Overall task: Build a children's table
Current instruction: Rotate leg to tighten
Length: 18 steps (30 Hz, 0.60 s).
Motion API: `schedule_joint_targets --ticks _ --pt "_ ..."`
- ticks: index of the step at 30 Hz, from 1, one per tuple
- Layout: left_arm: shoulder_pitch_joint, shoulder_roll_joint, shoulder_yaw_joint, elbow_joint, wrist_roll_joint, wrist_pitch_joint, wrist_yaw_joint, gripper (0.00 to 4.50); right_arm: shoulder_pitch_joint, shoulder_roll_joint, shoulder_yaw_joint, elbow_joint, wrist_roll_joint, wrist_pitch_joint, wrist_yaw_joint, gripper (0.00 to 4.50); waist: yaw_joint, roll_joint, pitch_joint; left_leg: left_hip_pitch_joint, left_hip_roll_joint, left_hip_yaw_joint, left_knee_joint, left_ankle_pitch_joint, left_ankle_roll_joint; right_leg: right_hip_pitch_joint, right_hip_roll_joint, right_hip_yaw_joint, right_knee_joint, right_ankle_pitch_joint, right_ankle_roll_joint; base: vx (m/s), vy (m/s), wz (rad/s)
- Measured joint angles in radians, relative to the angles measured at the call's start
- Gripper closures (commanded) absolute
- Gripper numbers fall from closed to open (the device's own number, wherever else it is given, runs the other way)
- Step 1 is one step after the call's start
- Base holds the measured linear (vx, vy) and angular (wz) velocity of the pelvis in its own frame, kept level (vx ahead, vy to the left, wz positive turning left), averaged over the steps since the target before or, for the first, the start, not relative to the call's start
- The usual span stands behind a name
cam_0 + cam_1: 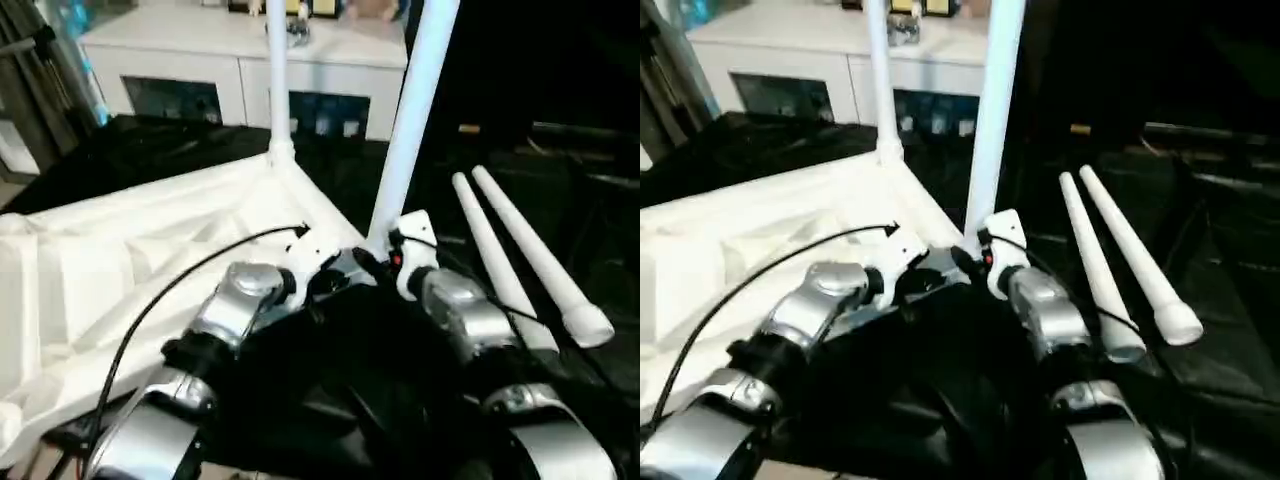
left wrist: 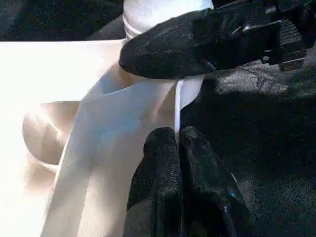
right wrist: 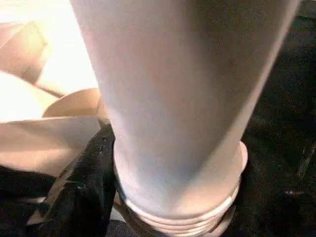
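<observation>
The white tabletop lies upside down with its ribbed underside up. One white leg stands upright in its far corner socket. A second leg stands upright at the near corner, its ringed base at the socket. My right gripper is partly open at this leg low down, and one black finger presses against it. My left gripper is shut on the thin rim of the tabletop just below that corner. Two loose legs lie side by side on the right.
A white cabinet with glass doors stands behind the work with small items on top. Black cloth covers the surface under and to the right of the tabletop. A black cable runs over my left forearm.
</observation>
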Motion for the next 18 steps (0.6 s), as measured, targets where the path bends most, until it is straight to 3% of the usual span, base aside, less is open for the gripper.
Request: schedule_joint_targets --ticks 2,3,4,10,14,18 --pt "0.000 0.000 -0.001 0.000 0.003 -0.003 -0.005 4.50 -0.002 0.007 -0.010 0.007 0.005 -0.001 0.002 1.01 -0.002 0.000 0.000 -0.001 0.000 -0.001 0.001 0.000 0.000 0.001 0.000 -0.001 -0.004 0.000 0.000 0.000 0.000 0.00" --pt "0.001 0.003 -0.003 -0.001 0.004 -0.009 -0.010 4.50 -0.003 0.008 -0.012 0.007 0.008 -0.002 0.009 0.66 -0.004 0.000 0.000 -0.001 -0.002 -0.001 0.001 0.000 0.000 0.001 -0.001 0.001 -0.006 0.000 0.000 0.000 0.000 0.00" --pt "0.002 0.005 -0.003 -0.001 0.004 -0.012 -0.014 4.50 -0.003 0.008 -0.012 0.007 0.008 -0.003 0.013 0.59 -0.004 0.000 0.000 -0.001 -0.003 -0.001 0.001 0.000 0.000 0.001 -0.001 0.002 -0.006 0.000 0.000 0.000 0.000 0.00" --pt "0.039 0.064 -0.014 -0.066 -0.006 -0.042 -0.126 4.50 0.029 -0.047 0.031 -0.050 0.009 -0.009 0.202 0.59 0.000 -0.002 0.000 -0.001 -0.003 0.000 -0.001 0.000 0.000 -0.003 -0.001 0.005 0.004 0.001 -0.001 0.000 0.000 0.00" --pt "0.063 0.101 -0.017 -0.105 -0.029 -0.073 -0.209 4.50 0.057 -0.105 0.070 -0.111 0.019 -0.009 0.343 0.59 0.008 -0.002 0.000 -0.002 -0.002 0.002 -0.003 0.000 0.000 -0.009 -0.001 0.009 0.017 0.010 -0.004 0.045 -0.028 0.05" --pt "0.081 0.140 -0.024 -0.145 -0.056 -0.095 -0.288 4.50 0.094 -0.179 0.111 -0.191 0.039 -0.004 0.497 0.59 0.028 -0.002 -0.001 -0.007 0.002 0.005 -0.008 0.001 0.000 -0.018 0.002 0.009 0.024 0.007 -0.005 0.045 -0.027 0.05"
